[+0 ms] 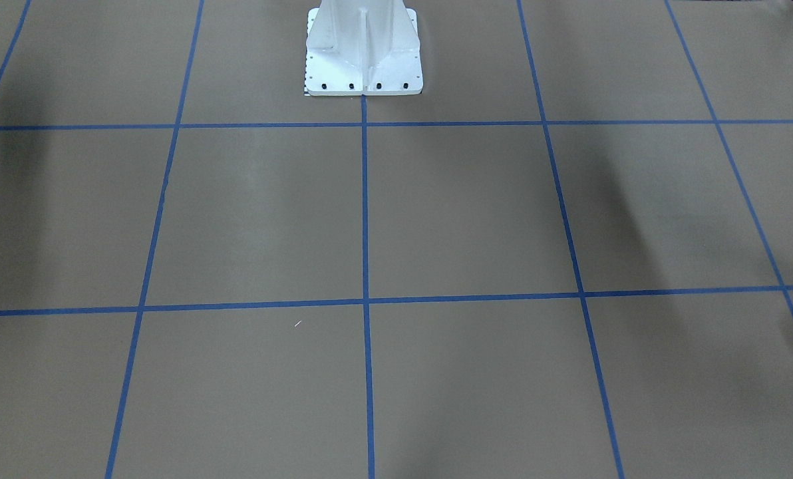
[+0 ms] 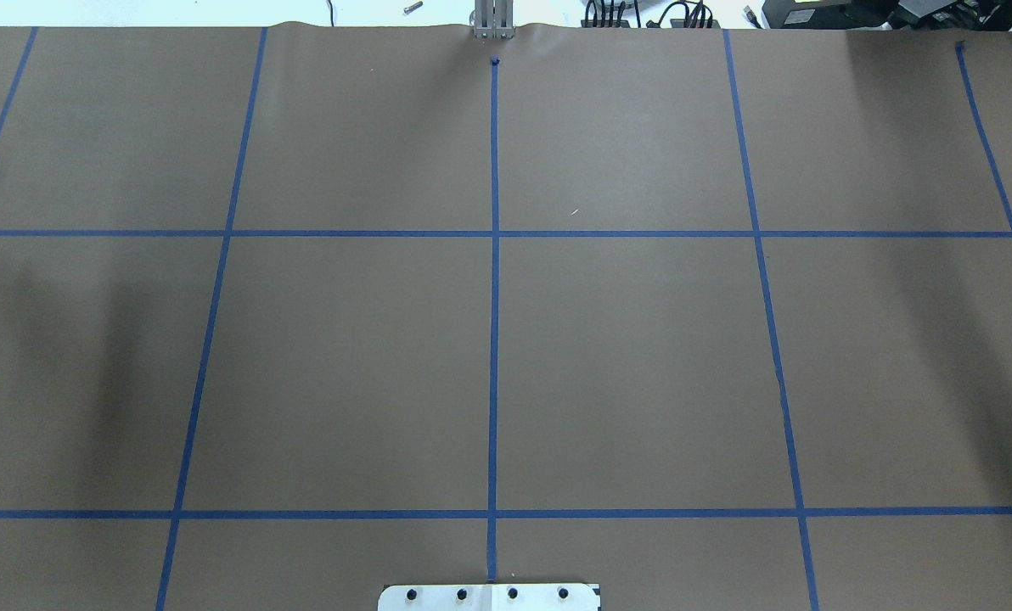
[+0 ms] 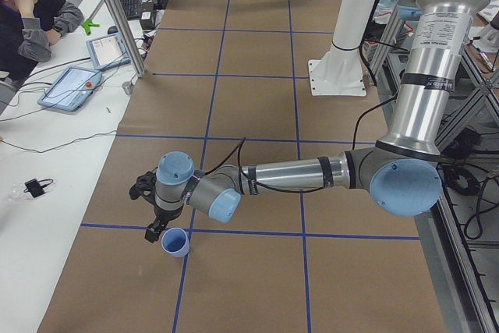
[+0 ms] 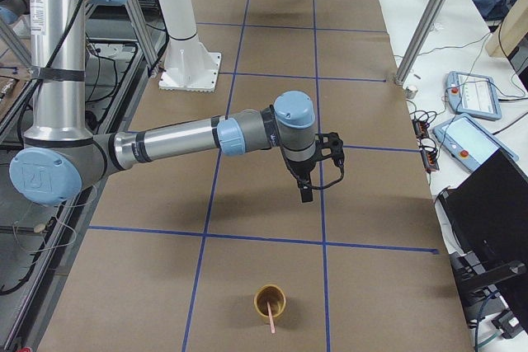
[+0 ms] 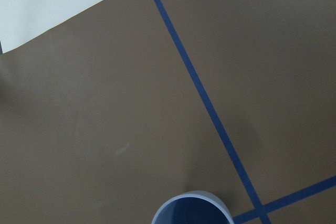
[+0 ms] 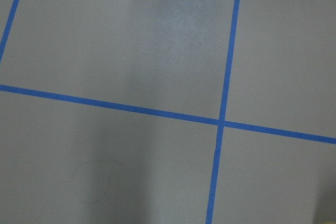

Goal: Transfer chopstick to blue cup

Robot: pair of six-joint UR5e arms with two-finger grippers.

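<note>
Transfer not yet begun on the brown-papered bench (image 2: 345, 356) with its blue tape grid (image 2: 494, 339); near the end on the robot's left, toward the operators' edge, the small pale-blue plastic tumbler (image 3: 175, 242) stands upright, the left gripper (image 3: 153, 228) hovering just beside its rim, its jaws wide open; the right gripper (image 4: 306, 194) hangs over mid-bench, its jaws likewise wide open; near the right-hand end, the thin pink chopstick (image 4: 271, 323) leans inside a round orange-brown cup (image 4: 260, 298), well apart from both grippers; picking it up, carrying it across and dropping it in all appear left to do.
</note>
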